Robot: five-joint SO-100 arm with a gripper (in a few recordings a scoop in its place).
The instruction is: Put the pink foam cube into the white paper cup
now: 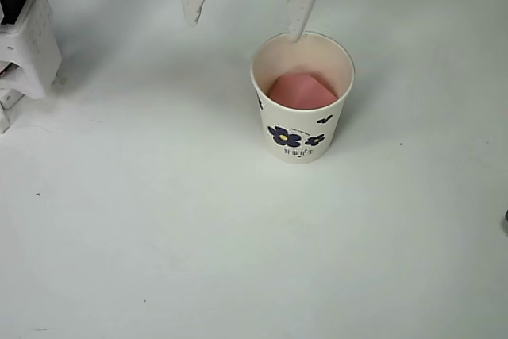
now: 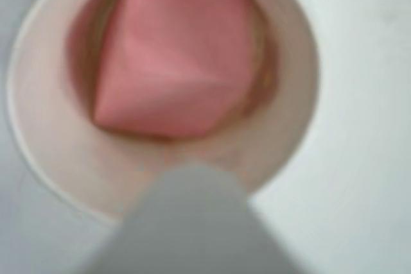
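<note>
White table (image 1: 159, 220) bears white paper cup (image 1: 302, 129) holding pink foam cube (image 1: 301, 91) beneath the wide-spread, empty hand (image 1: 244, 25).

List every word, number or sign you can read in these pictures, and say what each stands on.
None can be read. The white paper cup has a short line of small dark print under the large blue flower in the overhead view; it is too small and blurred to read. The wrist view is blurred and shows no lettering.

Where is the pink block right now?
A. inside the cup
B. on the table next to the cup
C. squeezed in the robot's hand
A: the pink foam cube sits tilted down inside the white paper cup, and the open hand above the rim holds nothing.
</note>
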